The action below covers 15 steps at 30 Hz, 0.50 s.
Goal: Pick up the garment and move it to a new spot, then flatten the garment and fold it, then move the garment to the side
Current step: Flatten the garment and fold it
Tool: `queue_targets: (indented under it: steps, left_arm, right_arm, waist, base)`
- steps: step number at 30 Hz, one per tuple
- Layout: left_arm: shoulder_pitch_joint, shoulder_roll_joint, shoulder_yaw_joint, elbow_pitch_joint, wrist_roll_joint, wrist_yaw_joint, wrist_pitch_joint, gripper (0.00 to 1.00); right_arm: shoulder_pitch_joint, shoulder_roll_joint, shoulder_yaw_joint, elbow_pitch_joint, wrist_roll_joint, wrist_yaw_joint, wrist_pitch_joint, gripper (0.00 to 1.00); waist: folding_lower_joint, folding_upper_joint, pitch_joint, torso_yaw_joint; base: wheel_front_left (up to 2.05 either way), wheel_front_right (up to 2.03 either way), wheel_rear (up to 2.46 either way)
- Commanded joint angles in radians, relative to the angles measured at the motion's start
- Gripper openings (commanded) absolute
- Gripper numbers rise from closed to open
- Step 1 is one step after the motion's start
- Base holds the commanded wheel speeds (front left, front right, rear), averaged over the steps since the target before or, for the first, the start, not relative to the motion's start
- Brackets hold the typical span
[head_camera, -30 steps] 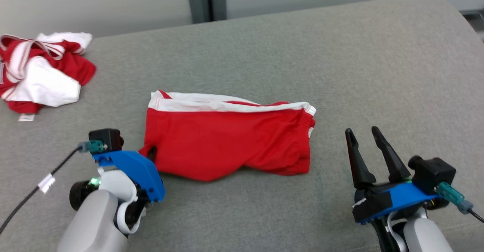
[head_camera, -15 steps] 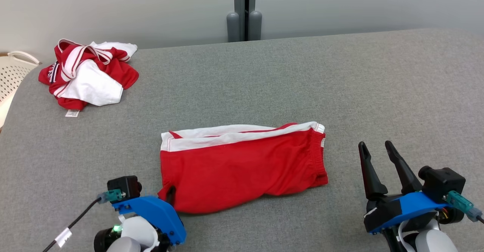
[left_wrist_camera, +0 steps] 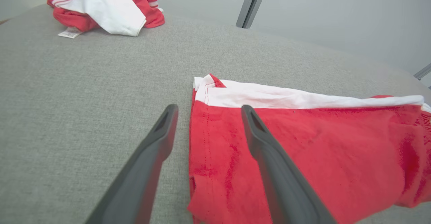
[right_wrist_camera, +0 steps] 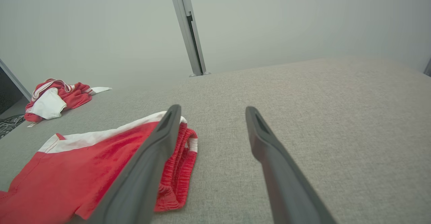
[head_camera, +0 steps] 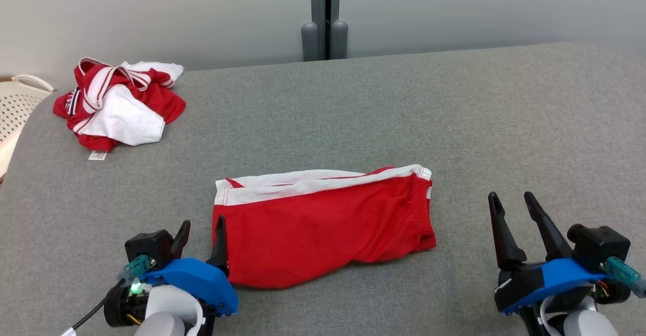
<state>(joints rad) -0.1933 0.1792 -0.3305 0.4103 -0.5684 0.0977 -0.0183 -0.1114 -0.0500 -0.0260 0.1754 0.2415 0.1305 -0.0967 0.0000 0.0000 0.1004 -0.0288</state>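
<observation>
left hand point(head_camera: 203, 221) newly spread beside folded, rumpled red-white garment point(head_camera: 323, 225)

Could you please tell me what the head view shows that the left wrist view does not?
Head view: the open right gripper and a white basket at the left edge. Left wrist view: the stitched hem of the shorts, close up between the left fingers. Both: the folded red shorts, the crumpled pile and the grey post.
</observation>
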Motion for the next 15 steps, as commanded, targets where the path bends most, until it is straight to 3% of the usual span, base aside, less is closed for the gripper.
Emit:
queue_targets:
  steps: [1, 15]
  left_arm:
    - [-0.018, 0.005, -0.004, -0.011, 0.02, 0.007, -0.028, 1.0]
    - [-0.007, 0.01, -0.056, -0.022, 0.085, -0.005, -0.141, 1.0]
  right_arm:
    - [0.022, -0.001, -0.007, -0.001, -0.004, 0.0, 0.004, 1.0]
    - [0.033, -0.001, -0.042, 0.049, -0.025, 0.0, 0.061, 1.0]
  waist:
    - [0.0, 0.0, -0.005, 0.004]
    - [0.0, 0.0, -0.048, 0.063]
  base:
    - [0.0, 0.0, 0.0]
    - [0.0, 0.0, 0.0]
